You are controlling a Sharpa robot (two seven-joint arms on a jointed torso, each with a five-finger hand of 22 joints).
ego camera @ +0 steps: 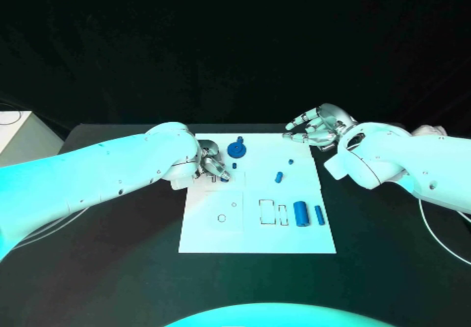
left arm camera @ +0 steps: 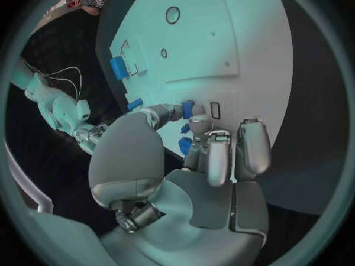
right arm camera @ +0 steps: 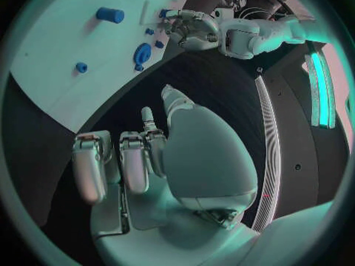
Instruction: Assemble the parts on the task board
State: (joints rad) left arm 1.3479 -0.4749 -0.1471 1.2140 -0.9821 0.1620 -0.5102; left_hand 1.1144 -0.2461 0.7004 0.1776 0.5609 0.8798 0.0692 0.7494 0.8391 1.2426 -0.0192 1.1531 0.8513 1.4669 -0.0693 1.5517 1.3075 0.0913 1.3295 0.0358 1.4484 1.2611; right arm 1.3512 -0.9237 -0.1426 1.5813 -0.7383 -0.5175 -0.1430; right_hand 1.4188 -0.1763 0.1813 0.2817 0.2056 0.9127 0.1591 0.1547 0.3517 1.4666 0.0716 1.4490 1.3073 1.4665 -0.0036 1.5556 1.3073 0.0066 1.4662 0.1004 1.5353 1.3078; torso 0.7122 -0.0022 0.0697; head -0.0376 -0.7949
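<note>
The white task board point(ego camera: 257, 231) lies in the middle of the black table. My left hand point(ego camera: 207, 167) is over its far left part and pinches a small blue part point(left arm camera: 188, 109) between thumb and fingertip, close to the board. A second blue bit point(left arm camera: 185, 145) shows behind those fingers. A blue gear point(ego camera: 237, 149) stands just right of that hand. On the board lie a small peg point(ego camera: 290, 162), a short piece point(ego camera: 279, 176), a blue cylinder point(ego camera: 301, 214) and a slim block point(ego camera: 319, 214). My right hand point(ego camera: 316, 126) hovers at the board's far right corner, fingers apart, holding nothing.
Outlined slots point(ego camera: 267, 211) and a small round hole point(ego camera: 222, 218) mark the board's near half. A pale box point(ego camera: 18, 133) stands at the table's far left edge. Black table point(ego camera: 118, 272) surrounds the board on all sides.
</note>
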